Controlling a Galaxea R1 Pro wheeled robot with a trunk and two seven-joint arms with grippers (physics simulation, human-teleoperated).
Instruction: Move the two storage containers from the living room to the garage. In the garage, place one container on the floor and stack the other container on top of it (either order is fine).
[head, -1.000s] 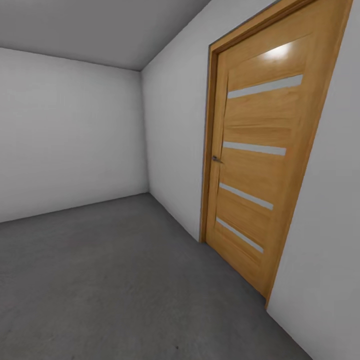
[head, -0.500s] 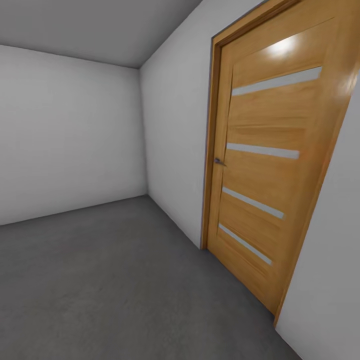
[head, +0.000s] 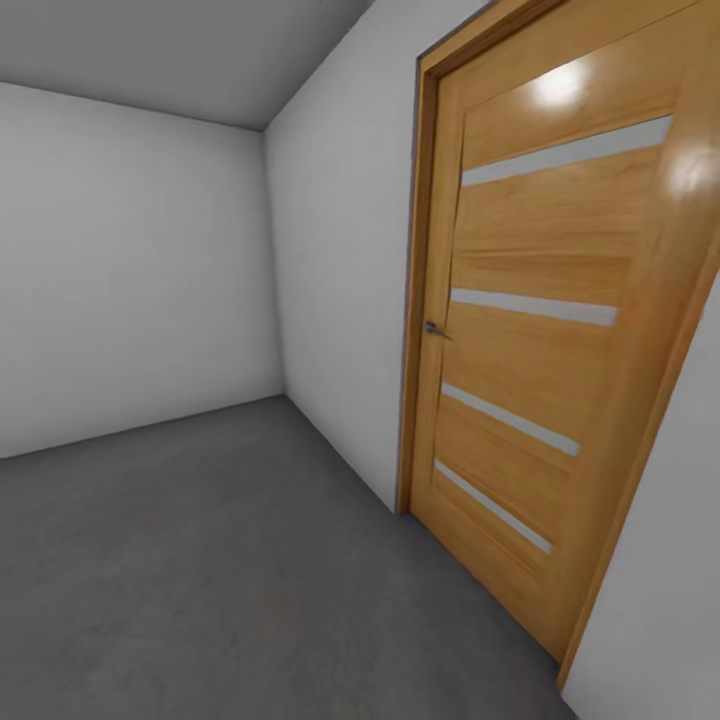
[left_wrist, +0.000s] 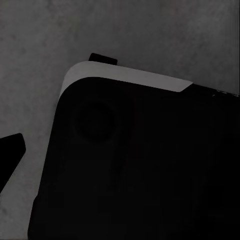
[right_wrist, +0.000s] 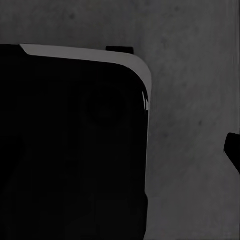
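The two storage containers are out of view. I am in a bare room with white-grey walls (head: 130, 270) and a dark grey mottled concrete floor (head: 200, 560), which fits the garage. In the left wrist view one dark fingertip (left_wrist: 9, 152) pokes in at the edge above the concrete floor (left_wrist: 165, 35). In the right wrist view a dark fingertip (right_wrist: 233, 147) likewise shows at the edge over the floor (right_wrist: 195, 100). Nothing is seen between the fingers, and their spacing cannot be judged.
A shut light-wood door (head: 540, 350) with several narrow frosted strips and a small metal handle (head: 433, 328) stands close on the right wall. The room's corner lies ahead on the left. My own dark base with a pale rim (left_wrist: 140, 165) (right_wrist: 70, 145) sits under both wrists.
The whole head view has shifted: the door looms larger and nearer on the right and the room's corner has slid slightly left, so the camera has moved forward.
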